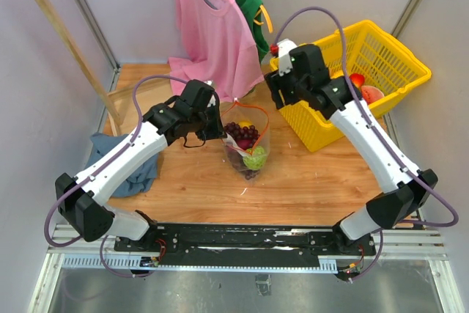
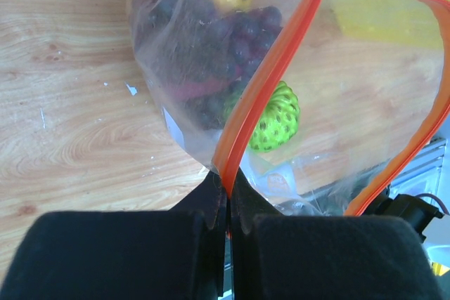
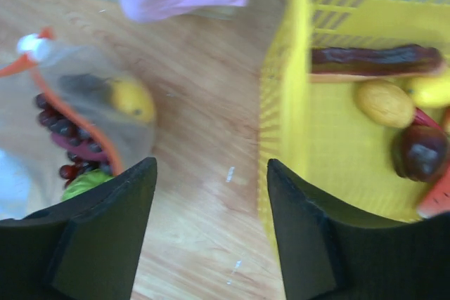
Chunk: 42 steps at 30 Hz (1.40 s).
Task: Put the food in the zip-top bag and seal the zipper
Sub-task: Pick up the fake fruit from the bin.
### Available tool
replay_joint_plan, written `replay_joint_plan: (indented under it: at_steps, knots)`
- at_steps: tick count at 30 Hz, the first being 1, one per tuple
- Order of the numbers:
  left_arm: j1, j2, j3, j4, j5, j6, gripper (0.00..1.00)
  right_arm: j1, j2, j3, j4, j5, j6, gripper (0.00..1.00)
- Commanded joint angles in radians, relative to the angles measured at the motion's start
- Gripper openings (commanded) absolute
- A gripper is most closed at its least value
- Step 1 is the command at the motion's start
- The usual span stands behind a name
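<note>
Wooden desk [image 1: 315,185], centre: the zip-top bag [image 2: 169,103] stands loaded, mouth gaping. My left gripper [image 2: 226,201] is clamped on the zipper [image 2: 261,96]; my right gripper [image 3: 211,187] hangs wide open, empty, beside the yellow basket [image 3: 285,103]. Likely fault: thin strip slips, bag collapses, food [image 2: 225,40] spills.

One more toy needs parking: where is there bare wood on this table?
Widest bare wood: between the clear zip-top bag and the near black rail. A narrow strip lies between bag and yellow mesh basket, under the open right fingers. Crowded: crumpled blue cloth left, pink shirt behind.
</note>
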Motion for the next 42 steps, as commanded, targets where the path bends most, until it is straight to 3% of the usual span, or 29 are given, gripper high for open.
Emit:
replay_joint_plan:
  at_steps: [1, 13, 21, 33, 42]
  knots:
    - [0.001, -0.018, 0.022, 0.046, 0.002, 0.005, 0.0, -0.126, -0.02, 0.051, -0.046, 0.051, -0.007, 0.68]
    - [0.002, -0.017, 0.01, 0.061, 0.015, 0.011, 0.0, -0.481, 0.117, 0.007, 0.083, 0.1, -0.009, 0.84]
    - [0.002, -0.016, 0.011, 0.055, 0.012, 0.019, 0.0, -0.623, 0.288, -0.01, 0.211, 0.096, -0.026, 0.91]
    - [0.002, -0.015, -0.01, 0.06, 0.015, 0.018, 0.0, -0.73, 0.55, 0.008, 0.376, -0.017, -0.055, 0.99]
    - [0.002, -0.015, -0.018, 0.042, 0.0, 0.014, 0.0, -0.747, 0.731, 0.124, 0.345, -0.098, -0.091, 1.0]
